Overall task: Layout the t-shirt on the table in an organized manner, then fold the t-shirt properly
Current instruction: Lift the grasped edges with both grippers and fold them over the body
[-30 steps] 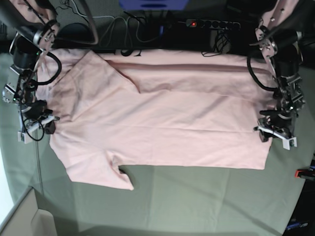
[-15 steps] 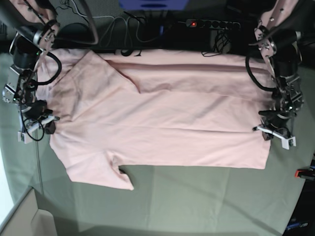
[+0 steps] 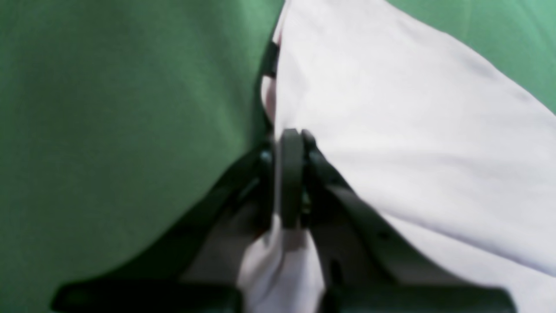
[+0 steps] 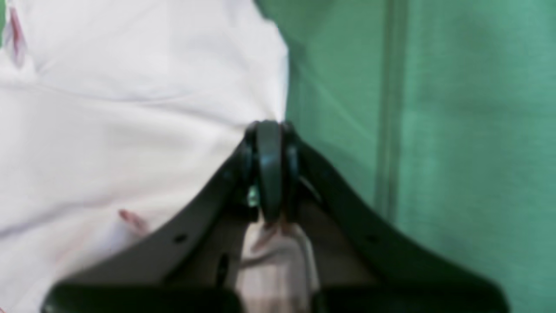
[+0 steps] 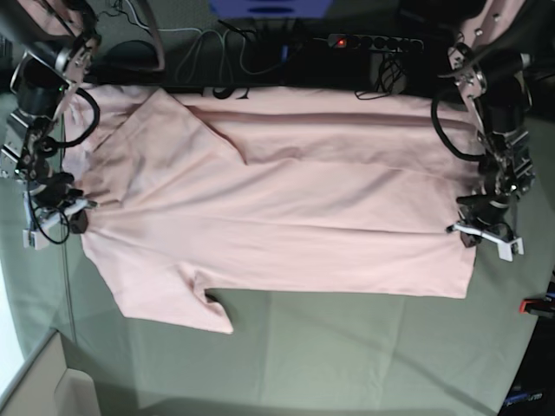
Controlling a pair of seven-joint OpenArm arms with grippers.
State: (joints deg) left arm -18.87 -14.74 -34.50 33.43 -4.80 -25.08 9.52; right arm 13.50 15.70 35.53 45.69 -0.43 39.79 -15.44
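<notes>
The t-shirt lies spread across the table, one sleeve pointing toward its near edge. The left gripper and right gripper each pinch an opposite side edge of the fabric, jaws closed.

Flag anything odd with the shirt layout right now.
The shirt isn't flat: a diagonal fold runs across its upper left, a long crease lies near the far edge, and that edge hangs past the table toward the cables.
</notes>
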